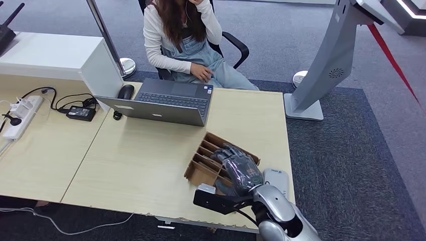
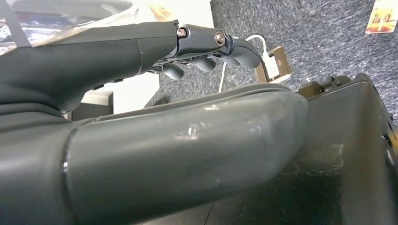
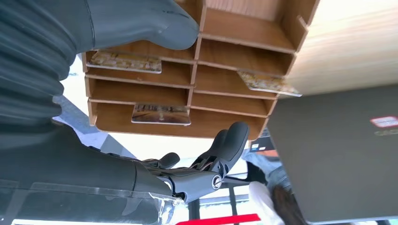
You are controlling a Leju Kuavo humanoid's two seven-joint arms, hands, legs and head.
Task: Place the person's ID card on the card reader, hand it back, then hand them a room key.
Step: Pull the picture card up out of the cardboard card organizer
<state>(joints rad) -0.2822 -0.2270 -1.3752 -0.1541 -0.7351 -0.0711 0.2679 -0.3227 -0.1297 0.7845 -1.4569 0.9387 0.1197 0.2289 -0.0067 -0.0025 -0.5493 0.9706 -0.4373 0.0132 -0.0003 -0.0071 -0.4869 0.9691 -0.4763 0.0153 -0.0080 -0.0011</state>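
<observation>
Brown cardboard is your target: the slotted card organizer (image 1: 203, 163) sits near the bench's (image 1: 140, 160) near right edge, and your right hand (image 1: 240, 168) hovers right over it, fingers loosely apart, gripping nothing. From the right wrist view you can see room key cards lying flat in the slots, one (image 3: 161, 114) closest to your fingertips (image 3: 234, 136), another (image 3: 125, 62) under the thumb, a third (image 3: 268, 83) poking out on the laptop side. The grey card reader (image 1: 276, 178) lies just beside the organizer on its right, with no ID card visible on it, so this looks like the key-fetching stage.

Go for the card nearest your fingertips. It lies flat against the slot floor, so slide a fingertip under its exposed edge and bring the thumb onto its face, rather than pressing straight down. Keep clear of the thin dividers; the light box could shift if nudged.

Your left hand (image 2: 202, 51) hangs low beside the body, fingers curled in, holding nothing. The person (image 1: 183, 40) sits at the far side, behind the open laptop (image 1: 166, 103).
</observation>
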